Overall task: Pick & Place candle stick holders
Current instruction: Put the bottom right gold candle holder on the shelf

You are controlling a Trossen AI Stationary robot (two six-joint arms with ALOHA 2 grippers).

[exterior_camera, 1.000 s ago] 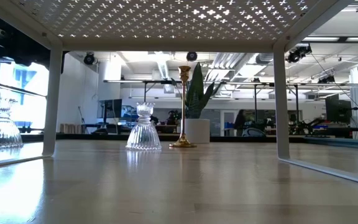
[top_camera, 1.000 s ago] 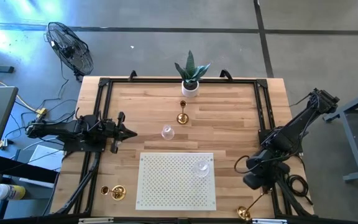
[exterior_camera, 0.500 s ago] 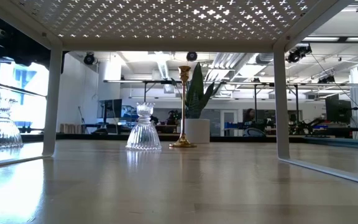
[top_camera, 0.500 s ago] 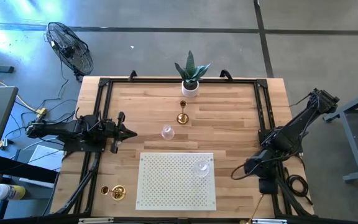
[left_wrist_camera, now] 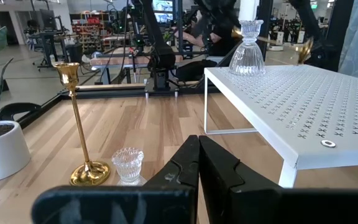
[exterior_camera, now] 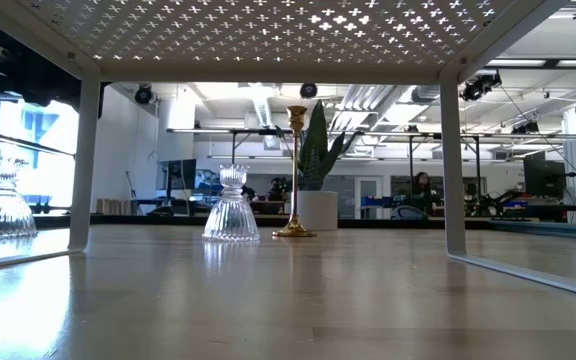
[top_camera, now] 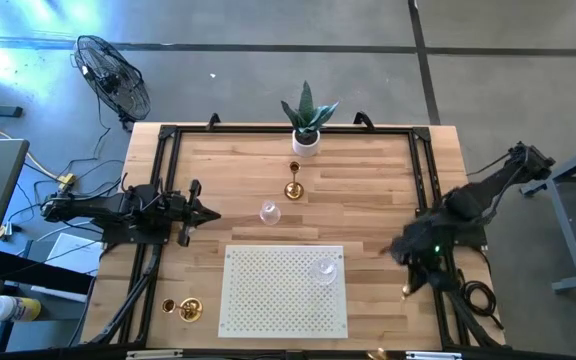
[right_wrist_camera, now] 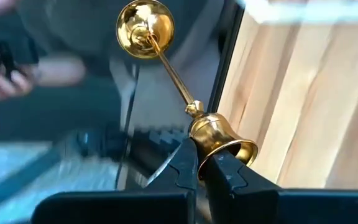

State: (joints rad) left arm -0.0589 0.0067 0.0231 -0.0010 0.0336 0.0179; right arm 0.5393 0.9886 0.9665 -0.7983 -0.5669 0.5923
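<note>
Right now my right gripper (right_wrist_camera: 197,163) is closed on a gold candle stick holder (right_wrist_camera: 219,135), my jaws pinched on the cup end, with its thin stem running away from me to the round, mirror-bright flared base. I hold it tilted, out over the table's front edge, off the wood. My left gripper (left_wrist_camera: 199,163) is closed on nothing, held still over the left side of the table (top_camera: 368,180).

Ahead of my left fingers, another tall gold holder (left_wrist_camera: 79,124) stands upright near the white pot with the green plant (top_camera: 307,120), with a small ribbed clear glass holder (left_wrist_camera: 128,165) just beside it. Another ribbed glass holder (left_wrist_camera: 248,48) sits on top of the white perforated stand (top_camera: 283,290), near its right edge. One more gold holder (top_camera: 182,308) stands on the wood left of the stand. A further glass holder (exterior_camera: 2,200) shows at the low view's left edge. I can read no writing or labels anywhere.
</note>
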